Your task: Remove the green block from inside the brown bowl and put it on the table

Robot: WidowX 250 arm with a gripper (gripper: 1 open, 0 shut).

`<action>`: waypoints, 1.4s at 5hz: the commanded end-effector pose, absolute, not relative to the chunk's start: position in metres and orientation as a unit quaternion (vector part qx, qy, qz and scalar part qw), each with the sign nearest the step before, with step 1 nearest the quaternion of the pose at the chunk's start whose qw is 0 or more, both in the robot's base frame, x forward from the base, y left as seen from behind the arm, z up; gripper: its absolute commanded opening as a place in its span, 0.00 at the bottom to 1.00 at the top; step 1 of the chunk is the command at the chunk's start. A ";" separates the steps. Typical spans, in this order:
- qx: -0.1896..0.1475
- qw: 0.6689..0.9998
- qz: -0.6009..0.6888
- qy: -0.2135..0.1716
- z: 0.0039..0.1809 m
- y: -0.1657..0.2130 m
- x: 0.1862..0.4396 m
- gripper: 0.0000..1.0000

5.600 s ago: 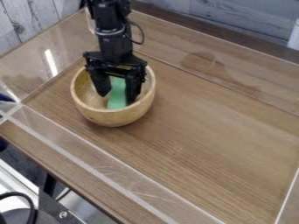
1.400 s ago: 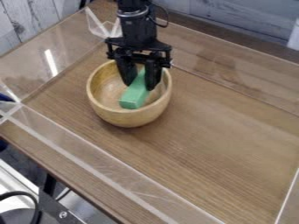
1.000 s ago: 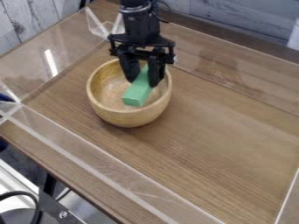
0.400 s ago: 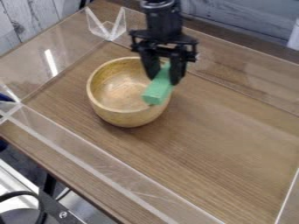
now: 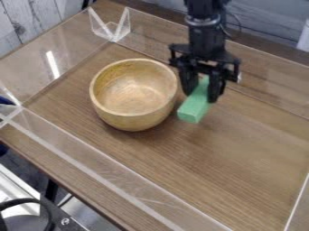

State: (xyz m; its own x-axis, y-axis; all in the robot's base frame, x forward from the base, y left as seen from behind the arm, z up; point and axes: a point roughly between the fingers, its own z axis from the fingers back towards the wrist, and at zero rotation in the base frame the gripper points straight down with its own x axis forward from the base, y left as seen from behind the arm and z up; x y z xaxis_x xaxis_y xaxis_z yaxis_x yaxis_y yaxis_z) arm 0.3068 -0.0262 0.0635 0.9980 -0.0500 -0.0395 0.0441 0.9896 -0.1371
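the worktop (image 5: 229,171) is brown wood-grain board, smooth and slightly glossy, edged with low clear acrylic walls (image 5: 72,153) that catch pale reflections. the brown bowl (image 5: 135,93) is round, light wood with thick walls and a paler grained inside; nothing lies in it. the green block (image 5: 196,105) is a small plain bright green bar with flat faces and square edges.

the hand (image 5: 208,87) is black, pointing down from a dark arm, its two fingers (image 5: 187,79) closed on the upper end of the green block. the block hangs tilted, its lower end out to the left and toward the camera, outside the bowl and just beside its right rim, low over the worktop; whether that lower end touches the wood cannot be told.

the fingers cover the block's top end. the arm is cut off by the upper edge. a small clear folded piece (image 5: 112,25) stands at the far wall, hard to make out.
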 end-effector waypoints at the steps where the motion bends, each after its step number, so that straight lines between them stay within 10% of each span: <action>1: -0.062 0.998 -0.034 0.004 0.062 -0.031 0.315 0.00; 7: -0.051 0.998 -0.035 0.019 0.042 -0.023 0.314 0.00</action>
